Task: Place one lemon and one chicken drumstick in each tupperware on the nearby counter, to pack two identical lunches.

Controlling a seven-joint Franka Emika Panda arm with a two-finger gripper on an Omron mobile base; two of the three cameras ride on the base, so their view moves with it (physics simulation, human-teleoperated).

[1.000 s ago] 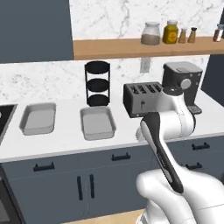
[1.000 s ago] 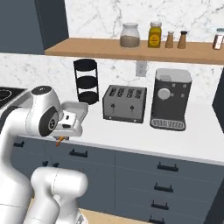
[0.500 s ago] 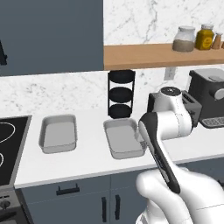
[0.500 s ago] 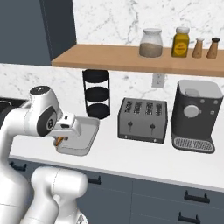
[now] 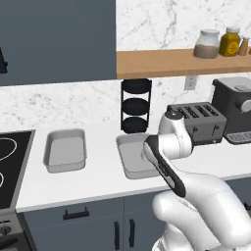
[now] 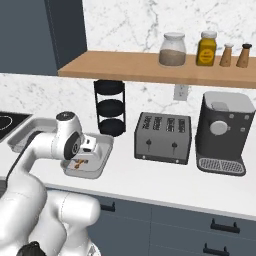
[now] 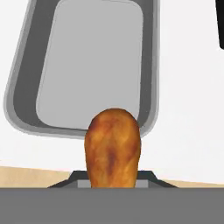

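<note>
Hanging just at the near rim of the right tupperware (image 7: pixel 94 65), the chicken drumstick (image 7: pixel 113 148) sits clenched in the jaws, so a release made too early can drop it on the white tabletop (image 7: pixel 188 109) instead of inside.

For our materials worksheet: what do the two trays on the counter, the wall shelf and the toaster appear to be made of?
The two trays: probably matte light-grey plastic or metal, uniform and dull. The wall shelf: wood, judging by its warm tan, unglossy surface. The toaster: likely brushed metal, dark grey with a soft sheen. All rendered, so these are guesses.
</note>
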